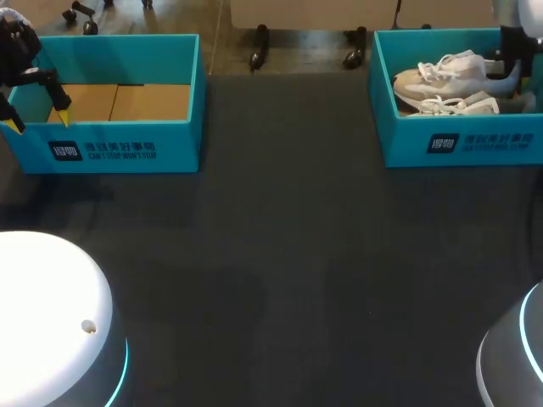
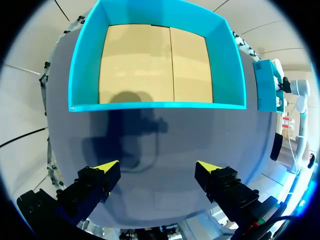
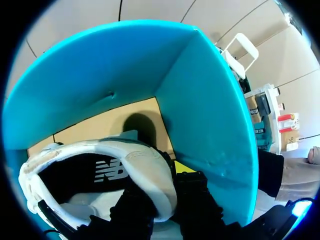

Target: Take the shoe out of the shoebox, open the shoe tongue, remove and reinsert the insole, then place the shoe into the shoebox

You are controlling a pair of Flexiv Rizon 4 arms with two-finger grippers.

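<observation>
**Desk [image 1: 280, 254] with 2 teal shoeboxes.** The left shoebox [image 1: 127, 157] stands at the far left of the desk. Its bare cardboard floor [image 2: 155, 65] shows in the left wrist view. My left jaws hover outside this box, on its near side, over the desk. They are spread wide with nothing between them, and the yellow tips [image 2: 107, 166] point toward the box's near wall [image 2: 160, 106].

The right shoebox [image 1: 475, 144] stands at the far right of the desk, well apart from the left one. It holds 2 white sneakers lying side by side, a far sneaker [image 1: 441, 72] and a near sneaker [image 1: 462, 106], with their heels toward the right. My right arm [image 1: 513, 42] comes down into this box at the heel end.

In the right wrist view my right jaws clamp the heel collar [image 3: 162, 192] of 1 sneaker, with 1 finger inside the opening and the yellow-tipped finger [image 3: 182, 167] outside, next to the box's teal wall [image 3: 215, 115]. I cannot tell which of the 2 sneakers this is.
</observation>
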